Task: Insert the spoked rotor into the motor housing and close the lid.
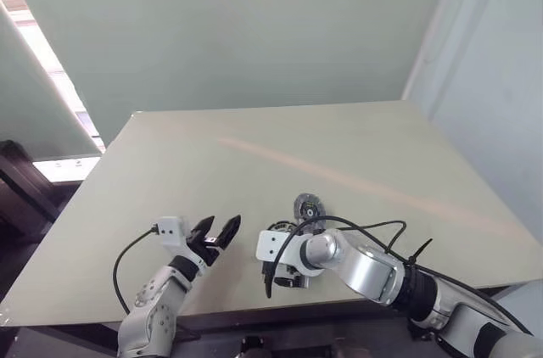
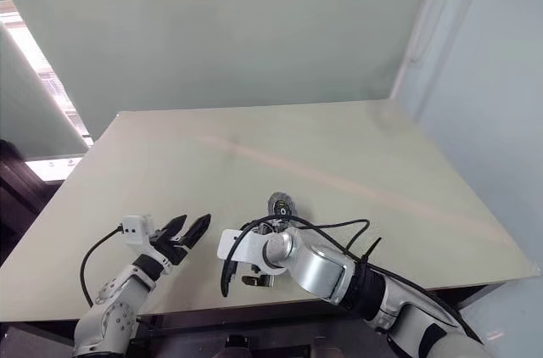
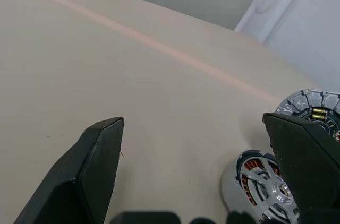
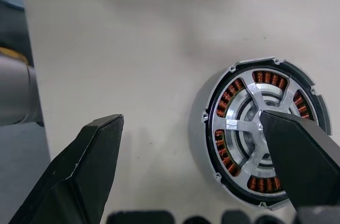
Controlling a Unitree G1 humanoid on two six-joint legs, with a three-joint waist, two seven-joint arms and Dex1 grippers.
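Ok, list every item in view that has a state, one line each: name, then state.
spoked rotor: seated inside the motor housing, spokes over the copper windings.
motor housing: on the table, top uncovered.
lid: not closed, lying beside the housing.
left gripper: open, holding nothing, apart from the parts.
right gripper: open, holding nothing, one finger in front of the rotor.

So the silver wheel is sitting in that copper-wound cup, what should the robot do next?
Probably swing the flat grey ribbed lid over the round motor housing. The silver spoked rotor already lies seated inside it, the lid is still open beside it, and both grippers are open and empty.
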